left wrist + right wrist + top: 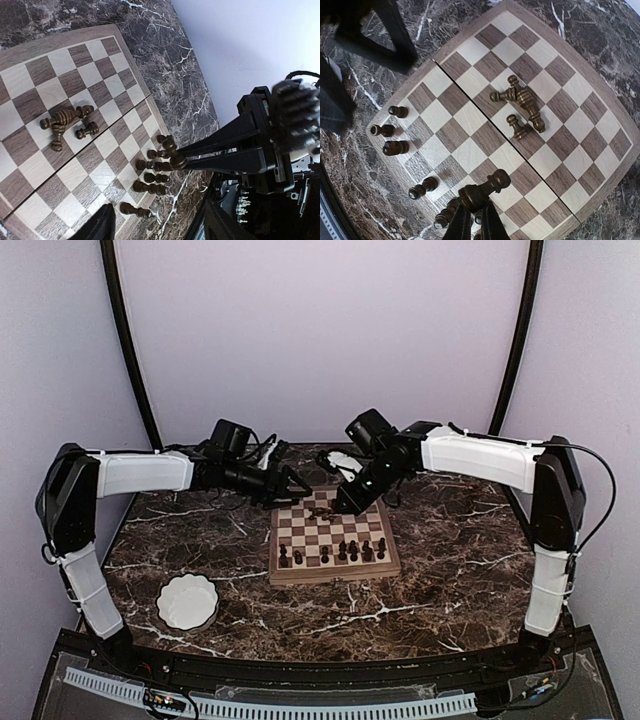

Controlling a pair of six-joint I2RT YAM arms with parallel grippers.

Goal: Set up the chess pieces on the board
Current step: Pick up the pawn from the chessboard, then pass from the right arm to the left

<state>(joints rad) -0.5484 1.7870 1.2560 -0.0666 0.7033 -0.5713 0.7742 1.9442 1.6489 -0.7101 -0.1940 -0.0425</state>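
Observation:
The board (335, 540) lies mid-table, tan and dark brown checks in a light rim. Several dark chess pieces (335, 552) stand along its near row, also in the left wrist view (152, 177). A few more chess pieces lie toppled in a small heap (520, 100) nearer the far side (67, 120). My right gripper (475, 205) is shut on one dark piece (487, 187), held tilted above the board beside the standing row (175, 155). My left gripper (160, 230) hovers open over the board's far left part (300, 483), holding nothing.
A white scalloped bowl (187, 601) sits on the marble table (450, 550) near the front left. The two arms meet closely above the board's far edge.

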